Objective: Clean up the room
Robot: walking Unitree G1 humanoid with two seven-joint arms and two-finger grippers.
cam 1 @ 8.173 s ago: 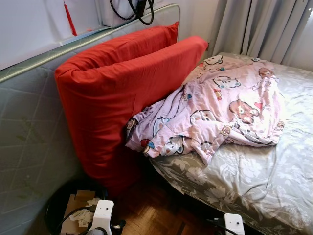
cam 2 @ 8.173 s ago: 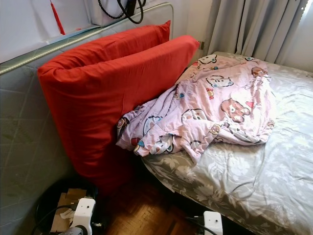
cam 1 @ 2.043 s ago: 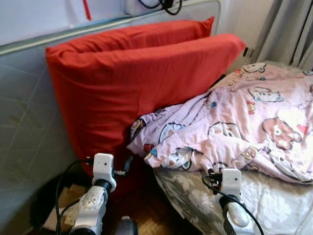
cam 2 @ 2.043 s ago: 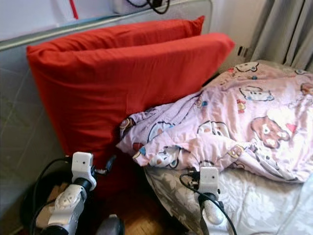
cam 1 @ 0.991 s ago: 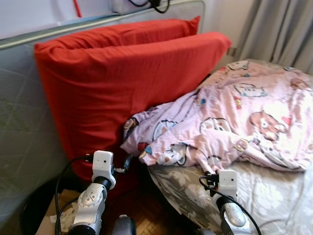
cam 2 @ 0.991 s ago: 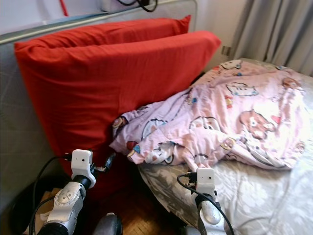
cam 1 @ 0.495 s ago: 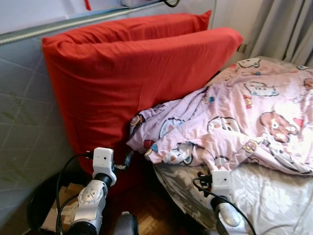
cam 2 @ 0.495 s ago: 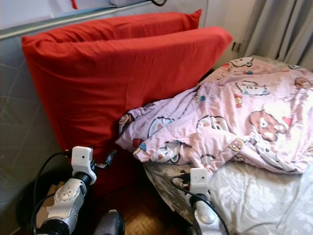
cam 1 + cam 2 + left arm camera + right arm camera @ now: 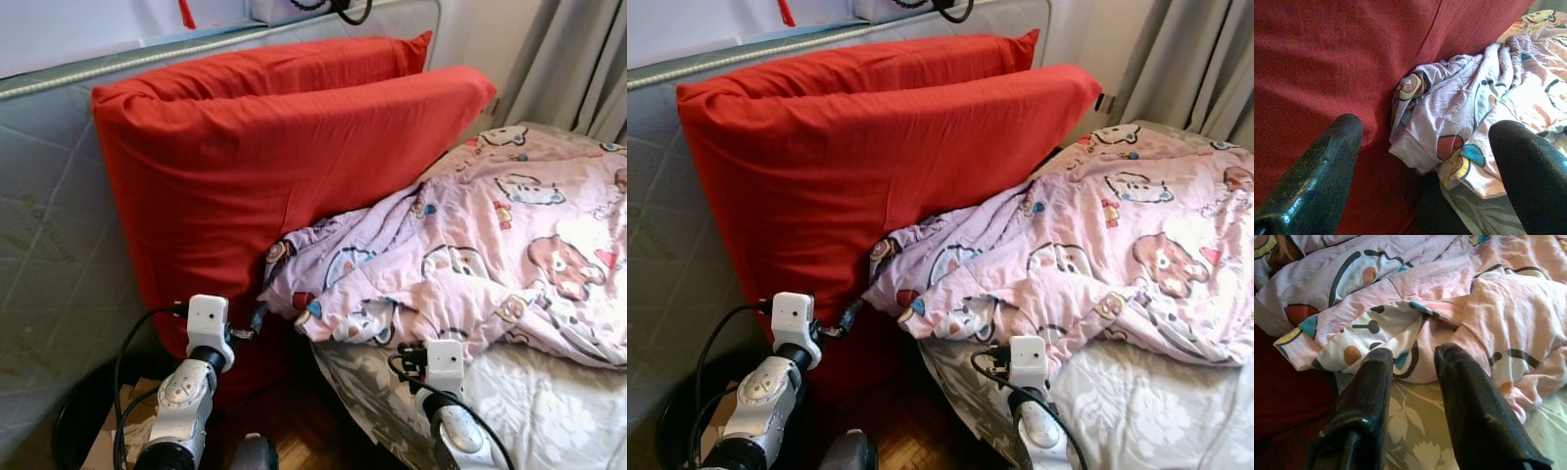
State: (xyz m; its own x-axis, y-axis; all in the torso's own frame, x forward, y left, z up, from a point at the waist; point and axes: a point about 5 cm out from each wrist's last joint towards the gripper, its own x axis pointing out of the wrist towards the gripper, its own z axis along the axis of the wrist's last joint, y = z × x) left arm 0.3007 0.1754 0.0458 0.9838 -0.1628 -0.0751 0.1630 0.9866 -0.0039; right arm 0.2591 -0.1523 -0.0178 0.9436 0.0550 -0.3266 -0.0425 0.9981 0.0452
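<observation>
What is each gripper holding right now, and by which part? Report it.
Nothing is held. The left gripper is open, aimed at the pink blanket beside the red pillow. The right gripper has a narrow empty gap, just short of the blanket's edge.

One plain folded red cushion [image 9: 284,166], a pale pink blanket [image 9: 490,255] printed with cartoon bears and bright dots — over a grey sheet [image 9: 549,411] with white flowers.

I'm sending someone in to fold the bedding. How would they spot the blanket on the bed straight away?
Start at the big folded red cushion propped against the headboard. Crumpled at its foot, on the grey floral bedsheet, lies the pink cotton blanket. Its cartoon bear prints set it apart.
</observation>
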